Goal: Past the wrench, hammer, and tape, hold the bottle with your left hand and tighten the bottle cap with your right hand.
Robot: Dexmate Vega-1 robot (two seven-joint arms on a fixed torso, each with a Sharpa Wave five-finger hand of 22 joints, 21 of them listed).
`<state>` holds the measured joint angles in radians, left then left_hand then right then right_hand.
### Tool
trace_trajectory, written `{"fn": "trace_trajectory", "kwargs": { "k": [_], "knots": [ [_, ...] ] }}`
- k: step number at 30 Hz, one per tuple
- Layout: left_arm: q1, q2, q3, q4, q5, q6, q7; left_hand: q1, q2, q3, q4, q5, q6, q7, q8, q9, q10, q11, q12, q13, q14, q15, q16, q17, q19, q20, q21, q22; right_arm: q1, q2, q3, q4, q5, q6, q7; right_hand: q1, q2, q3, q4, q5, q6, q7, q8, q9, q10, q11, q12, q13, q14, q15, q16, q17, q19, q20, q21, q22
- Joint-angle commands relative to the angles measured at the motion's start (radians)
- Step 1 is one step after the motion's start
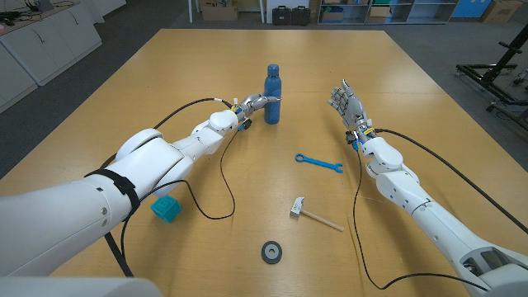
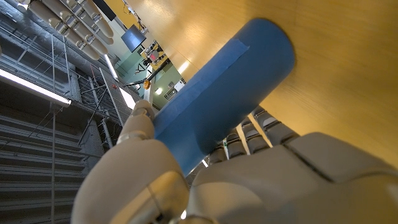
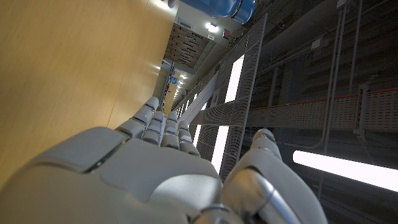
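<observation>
Blue metal bottle (image 1: 272, 94) stands upright past the middle of the wooden tabletop (image 1: 165, 82) as my left hand (image 1: 254, 105) grips its body. My right hand (image 1: 348, 103) hovers well apart, fingers spread, holding nothing, beyond the blue wrench (image 1: 318, 162).

Bright overhead light, soft shadows, wrist close-ups blurred
</observation>
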<state>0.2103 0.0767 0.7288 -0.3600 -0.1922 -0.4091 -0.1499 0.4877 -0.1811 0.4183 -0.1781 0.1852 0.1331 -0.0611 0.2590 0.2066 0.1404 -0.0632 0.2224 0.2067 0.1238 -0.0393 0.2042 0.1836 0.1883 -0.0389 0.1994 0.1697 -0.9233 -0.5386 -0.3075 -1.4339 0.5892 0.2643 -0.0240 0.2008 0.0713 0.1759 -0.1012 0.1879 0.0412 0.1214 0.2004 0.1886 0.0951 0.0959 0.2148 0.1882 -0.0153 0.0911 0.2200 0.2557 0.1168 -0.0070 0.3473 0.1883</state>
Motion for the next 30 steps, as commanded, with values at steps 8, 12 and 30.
{"fn": "trace_trajectory", "kwargs": {
  "k": [8,12,30],
  "knots": [
    [-0.018,-0.044,0.021,0.057,-0.030,-0.007,0.012,0.036,0.005,-0.008,0.001,0.005,0.052,0.000,0.022,0.001,0.054,-0.007,0.016,0.003,0.062,-0.091,0.020,0.002,0.081,-0.069,0.021,0.003,-0.010,0.000,0.004,0.003,0.007,0.008,0.003,0.009,0.000,0.004,-0.002,-0.005,0.005,0.008,0.000,0.002,0.005,0.003,0.003,0.005,0.003,0.007,0.007,0.000,0.003,0.007,-0.002,0.003],
    [-0.016,-0.049,0.020,0.058,-0.034,0.001,0.013,0.056,0.013,-0.006,0.001,0.005,0.078,-0.002,0.032,0.000,0.079,-0.014,0.020,0.002,0.091,-0.101,0.024,0.001,0.106,-0.087,0.023,0.003,-0.014,-0.001,0.006,0.003,0.007,0.013,0.003,0.010,0.000,0.004,-0.002,-0.005,0.006,0.006,0.000,0.002,0.007,0.004,0.004,0.005,0.002,0.007,0.007,0.000,0.003,0.009,-0.003,0.003],
    [0.013,-0.023,-0.007,0.001,-0.041,-0.014,0.029,0.122,0.033,0.007,0.002,0.003,0.169,-0.010,0.063,-0.004,0.168,-0.045,0.033,0.000,0.179,-0.142,0.030,-0.003,0.183,-0.142,0.026,0.002,-0.012,0.001,0.006,0.014,0.013,0.020,0.015,0.010,0.001,0.003,-0.002,-0.006,0.006,0.006,0.000,0.002,0.007,0.001,0.003,0.005,0.001,0.006,0.007,0.000,0.003,0.010,-0.005,0.003]
  ]
}}
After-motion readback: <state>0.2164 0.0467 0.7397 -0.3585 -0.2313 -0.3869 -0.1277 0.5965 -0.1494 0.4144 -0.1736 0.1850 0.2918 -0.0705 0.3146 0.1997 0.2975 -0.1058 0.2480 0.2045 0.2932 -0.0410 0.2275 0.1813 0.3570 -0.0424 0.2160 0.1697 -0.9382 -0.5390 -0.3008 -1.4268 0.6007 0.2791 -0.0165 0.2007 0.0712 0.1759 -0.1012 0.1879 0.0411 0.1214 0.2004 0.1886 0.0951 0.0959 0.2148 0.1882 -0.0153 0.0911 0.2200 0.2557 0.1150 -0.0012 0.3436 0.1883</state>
